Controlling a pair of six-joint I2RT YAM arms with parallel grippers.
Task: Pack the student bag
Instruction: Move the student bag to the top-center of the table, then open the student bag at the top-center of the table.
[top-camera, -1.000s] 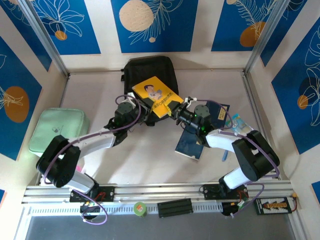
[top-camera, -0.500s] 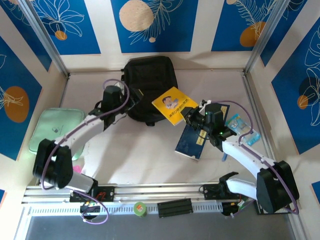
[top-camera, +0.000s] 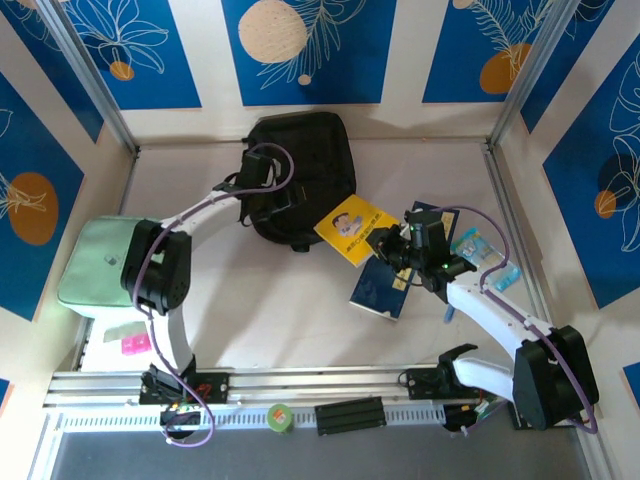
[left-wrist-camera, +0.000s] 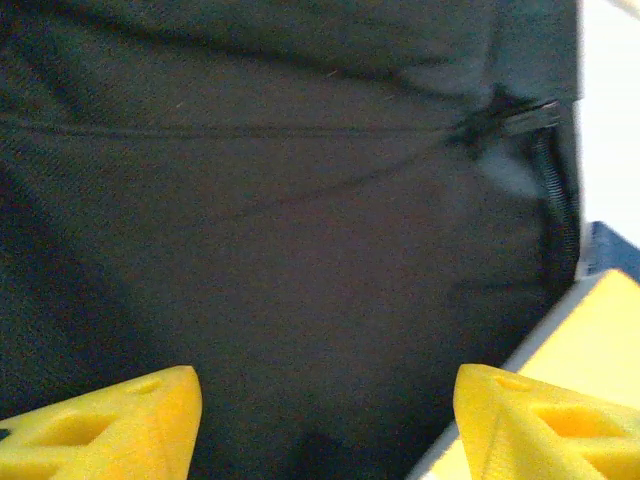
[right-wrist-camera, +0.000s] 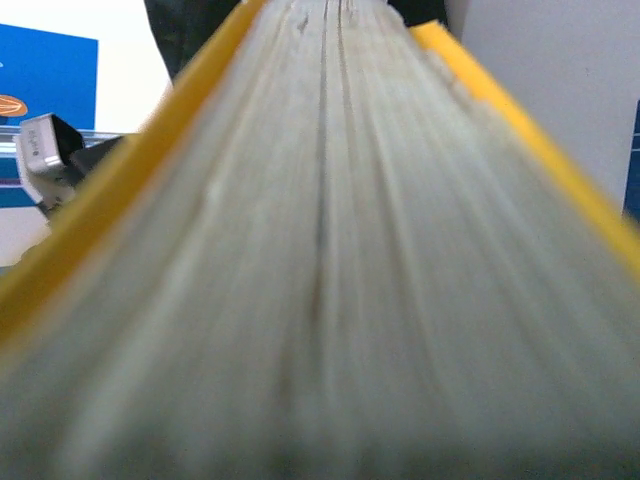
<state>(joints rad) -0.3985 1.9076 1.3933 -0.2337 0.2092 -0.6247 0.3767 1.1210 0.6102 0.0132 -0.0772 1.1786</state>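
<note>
Jaws of our left gripper (left-wrist-camera: 325, 392) stand apart, and in the left wrist view we see its yellow fingertips (left-wrist-camera: 110, 420) on either side of a stretch of black fabric, with a zipper pull (left-wrist-camera: 522, 117) up at the right. That fabric belongs to the student bag (top-camera: 305, 150), which lies at the far middle of the table (top-camera: 270, 300), close to the back wall. Our right gripper (top-camera: 383, 240) is clamped on a yellow book (top-camera: 350, 222), held tilted just beside the bag's near right edge; its page edges loom large in the right wrist view. A dark blue book (top-camera: 378, 292) lies flat below it. We see a mint-green pouch (top-camera: 100, 262) at the table's left side, well apart from the bag.
</note>
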